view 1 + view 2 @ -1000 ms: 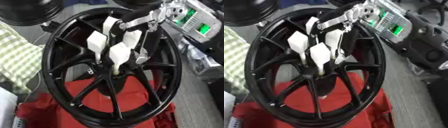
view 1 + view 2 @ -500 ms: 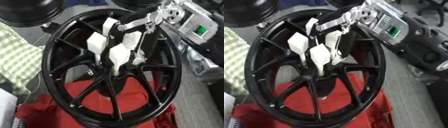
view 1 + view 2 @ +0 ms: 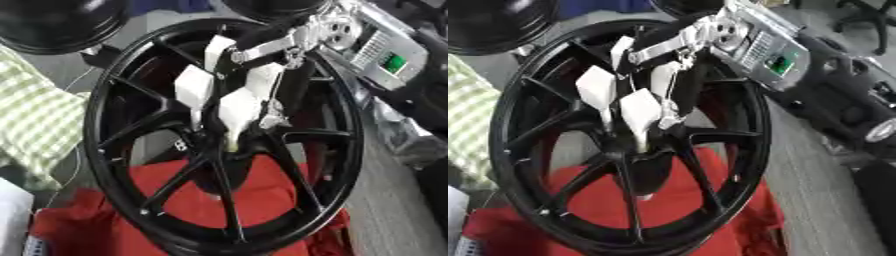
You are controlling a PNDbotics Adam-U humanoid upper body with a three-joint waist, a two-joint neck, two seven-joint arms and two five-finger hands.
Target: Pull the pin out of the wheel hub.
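A black spoked wheel (image 3: 114,125) is seen tilted above a red cloth (image 3: 262,200), its hub (image 3: 210,142) at the centre. The right hand (image 3: 232,100), entering from the upper right, is lowered onto the hub, silver and black fingers (image 3: 194,87) pointing down. A pale pin (image 3: 234,145) topped by a white block stands there, though blur obscures it. A green checked cloth (image 3: 35,120) lies left.
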